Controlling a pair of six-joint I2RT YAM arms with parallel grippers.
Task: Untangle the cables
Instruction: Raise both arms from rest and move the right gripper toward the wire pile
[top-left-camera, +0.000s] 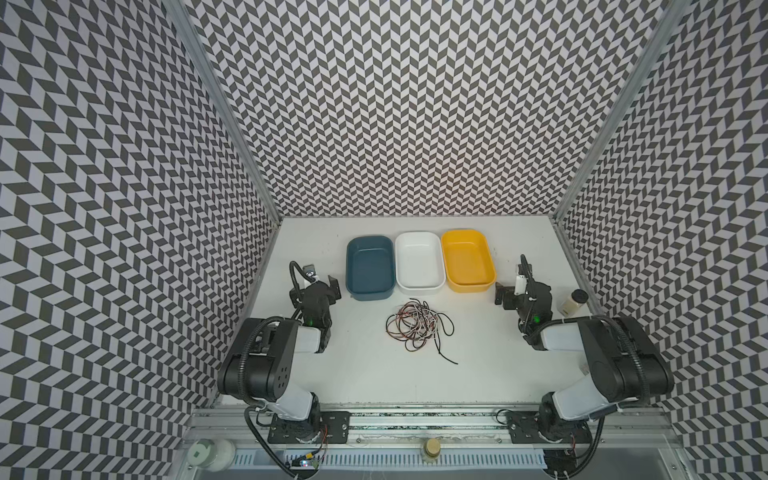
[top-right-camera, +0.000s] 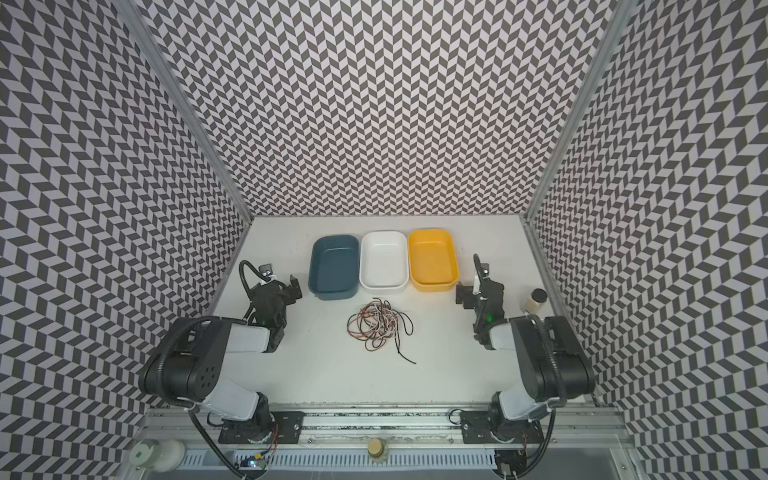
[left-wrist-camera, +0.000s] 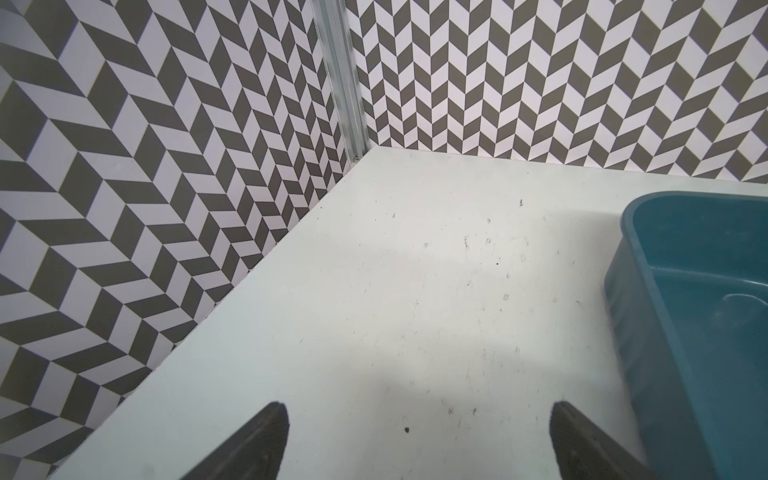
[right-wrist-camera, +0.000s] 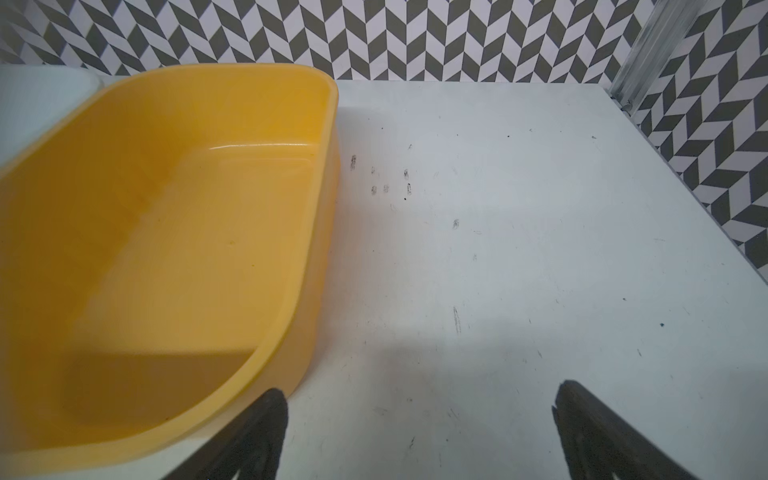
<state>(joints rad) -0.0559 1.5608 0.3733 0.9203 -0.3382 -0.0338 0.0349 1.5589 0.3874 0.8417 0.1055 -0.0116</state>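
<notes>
Cables (top-left-camera: 417, 328): one tangled heap on tabletop (top-left-camera: 478, 374), between both grippers, well apart from each.
L: left gripper (left-wrist-camera: 417, 419) wide, empty.
R: right gripper (right-wrist-camera: 419, 399) wide, empty.
Rec: R pinches loose black end (top-left-camera: 451, 359) on its side of heap; L pins heap. Pull slow, else loops prob. tighten.

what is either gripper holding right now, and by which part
Nothing. The left gripper and right gripper are both open and empty; the cables lie tangled on the table.
</notes>
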